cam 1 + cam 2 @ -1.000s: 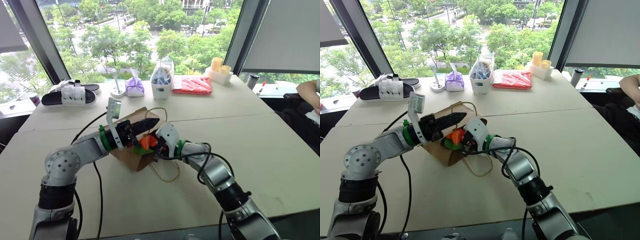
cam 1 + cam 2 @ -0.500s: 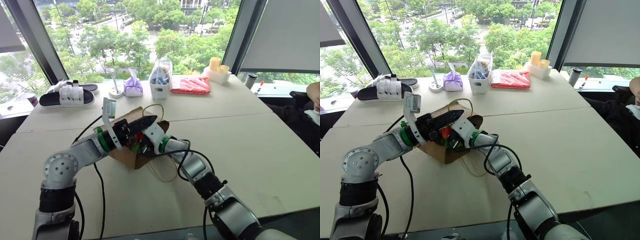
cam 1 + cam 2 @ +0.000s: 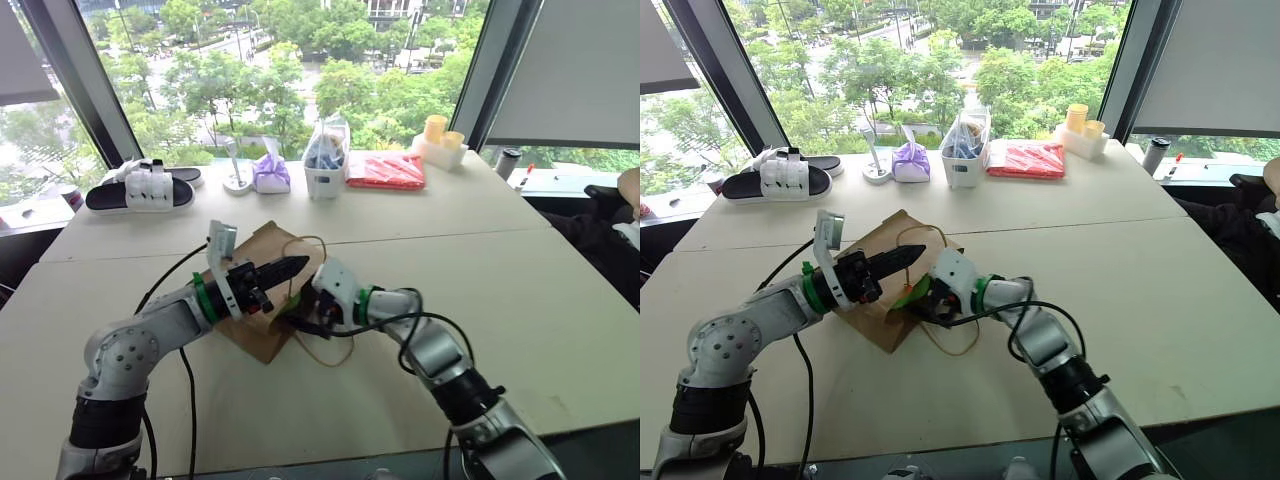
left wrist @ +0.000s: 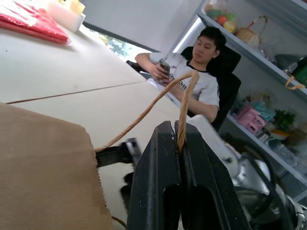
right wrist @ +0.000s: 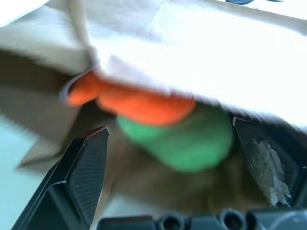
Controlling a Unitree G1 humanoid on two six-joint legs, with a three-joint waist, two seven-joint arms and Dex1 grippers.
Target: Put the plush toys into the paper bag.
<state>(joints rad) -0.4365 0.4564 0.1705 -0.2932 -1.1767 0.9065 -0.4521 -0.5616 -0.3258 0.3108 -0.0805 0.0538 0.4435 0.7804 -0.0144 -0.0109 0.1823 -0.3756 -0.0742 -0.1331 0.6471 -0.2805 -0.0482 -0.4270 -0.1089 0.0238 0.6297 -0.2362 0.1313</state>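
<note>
Plush toys (image 5: 163, 124) are sitting inside the paper bag (image 3: 250, 330); the right gripper (image 5: 172, 158), jaws spread, is best backing out straight while the left gripper (image 4: 180, 143) is pinching the twine handle (image 4: 163, 98).

Orange toy (image 5: 139, 103) and green toy (image 5: 187, 141) lie inside the brown paper bag (image 3: 262, 250).

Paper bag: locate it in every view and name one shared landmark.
Left eye view: paper bag at the centre of the table.
Right eye view: same spot.
Left wrist view: brown wall beside left tool.
Right wrist view: its mouth ahead, plush toys inside.
Landmark: twine handle, pinched by left tool.
</note>
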